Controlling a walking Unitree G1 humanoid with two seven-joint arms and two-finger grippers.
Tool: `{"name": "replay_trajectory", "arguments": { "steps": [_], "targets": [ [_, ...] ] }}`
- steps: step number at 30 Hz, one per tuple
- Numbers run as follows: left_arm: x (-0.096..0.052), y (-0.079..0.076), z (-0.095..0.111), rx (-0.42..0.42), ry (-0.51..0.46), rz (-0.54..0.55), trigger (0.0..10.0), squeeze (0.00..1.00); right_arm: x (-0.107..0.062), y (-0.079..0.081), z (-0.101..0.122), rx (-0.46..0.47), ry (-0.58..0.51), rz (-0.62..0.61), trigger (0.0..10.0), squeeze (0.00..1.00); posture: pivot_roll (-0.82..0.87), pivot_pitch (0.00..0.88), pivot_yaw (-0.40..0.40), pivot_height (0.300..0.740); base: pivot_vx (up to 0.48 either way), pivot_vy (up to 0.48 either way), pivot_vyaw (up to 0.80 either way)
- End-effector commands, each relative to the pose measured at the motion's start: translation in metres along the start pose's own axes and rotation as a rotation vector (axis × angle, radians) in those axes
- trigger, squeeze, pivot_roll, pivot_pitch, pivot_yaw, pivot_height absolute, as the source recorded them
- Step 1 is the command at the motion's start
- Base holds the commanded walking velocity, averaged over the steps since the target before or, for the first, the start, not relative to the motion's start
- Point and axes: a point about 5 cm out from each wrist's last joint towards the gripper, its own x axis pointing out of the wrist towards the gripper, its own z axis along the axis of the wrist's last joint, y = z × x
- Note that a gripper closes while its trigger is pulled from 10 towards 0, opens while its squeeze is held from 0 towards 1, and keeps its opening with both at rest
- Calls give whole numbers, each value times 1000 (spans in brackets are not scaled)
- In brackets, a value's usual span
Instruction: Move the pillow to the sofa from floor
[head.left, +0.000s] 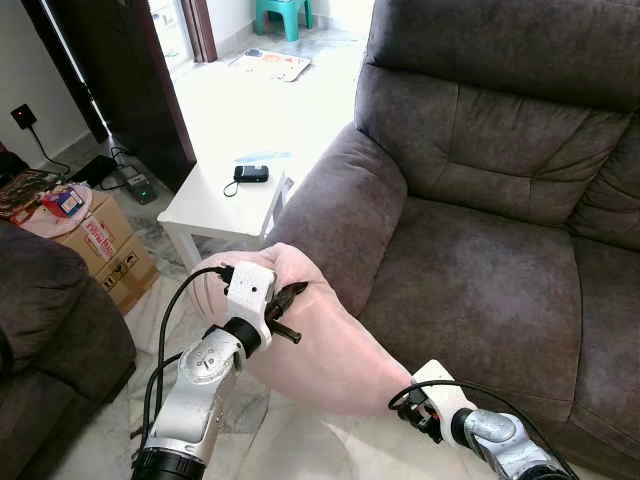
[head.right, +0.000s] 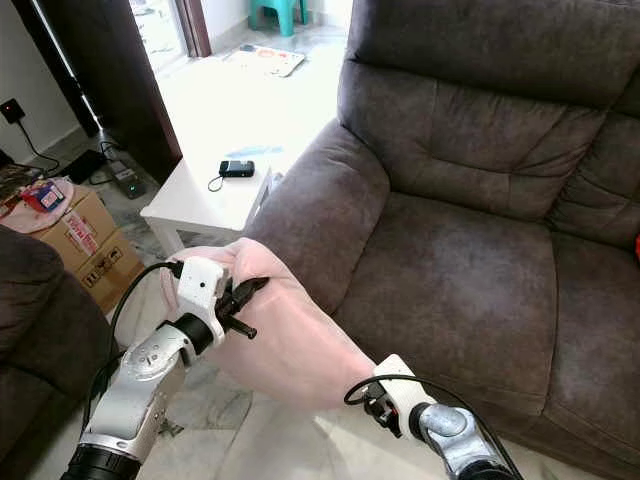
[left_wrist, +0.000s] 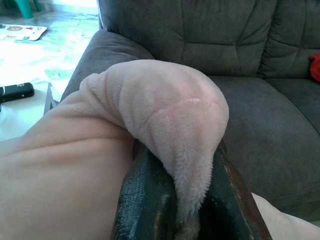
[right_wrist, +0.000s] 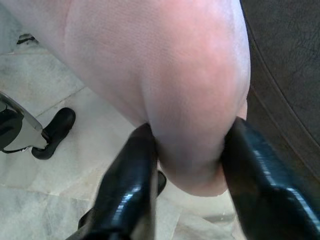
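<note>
Both arms reach forward, holding the pink plush pillow (head.left: 320, 340) off the floor beside the sofa (head.left: 480, 250) armrest. Left gripper (left_wrist: 182, 200) and right gripper (right_wrist: 187, 165) each pinch a pillow corner.

We've got a white side table (head.left: 215, 205) with a black gadget (head.left: 251, 173) on it, a cardboard box (head.left: 105, 250) near it, and a teal stool (head.left: 282, 14) way back.

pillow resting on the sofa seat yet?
No: the pink pillow hangs in front of the sofa, beside its armrest, gripped by the left gripper and the right gripper, short of the seat cushion.
</note>
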Motion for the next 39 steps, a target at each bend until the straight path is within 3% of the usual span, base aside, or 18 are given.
{"name": "replay_trajectory", "arguments": {
  "steps": [1, 21, 25, 28, 29, 30, 31, 36, 39],
  "targets": [
    [6, -2, 25, 16, -108, -24, 10000, 0, 1, 2, -1, 5, 0, 4, 0, 0, 147, 101, 15, 740, 0, 0, 0],
    [7, -2, 22, 14, -97, -31, 10000, 0, -1, -4, 7, -15, -41, -19, 0, 0, 139, 95, 14, 740, 0, 0, 0],
    [4, -1, 16, 38, -68, -26, 10000, 0, -3, -11, 15, -10, -86, -68, 0, 0, 134, 89, 11, 740, 0, 0, 0],
    [0, 4, 7, 61, -27, -7, 10000, 0, -8, -19, 28, 22, -184, -100, 0, 0, 132, 87, 9, 740, 0, 0, 0],
    [-2, 6, 3, 73, -1, 5, 10000, 0, -12, -21, 33, 41, -234, -108, 3294, 0, 133, 88, 8, 740, 0, 0, 0],
    [-3, 8, 1, 76, 12, 11, 10000, 0, -13, -22, 36, 46, -259, -109, 3294, 0, 134, 87, 7, 740, 0, 0, 0],
    [-5, 9, -1, 83, 26, 17, 10000, 0, -15, -23, 39, 57, -282, -111, 9922, 0, 131, 87, 7, 740, 0, 0, 0],
    [-12, 17, -13, 108, 86, 80, 10000, 0, -28, -21, 72, 95, -490, -170, 10000, 0, 124, 83, 3, 740, 0, 0, 0],
    [-16, 22, -16, 114, 75, 144, 10000, 0, -38, -8, 99, 121, -647, -211, 10000, 0, 129, 74, -9, 740, 0, 0, 0]
  ]
}}
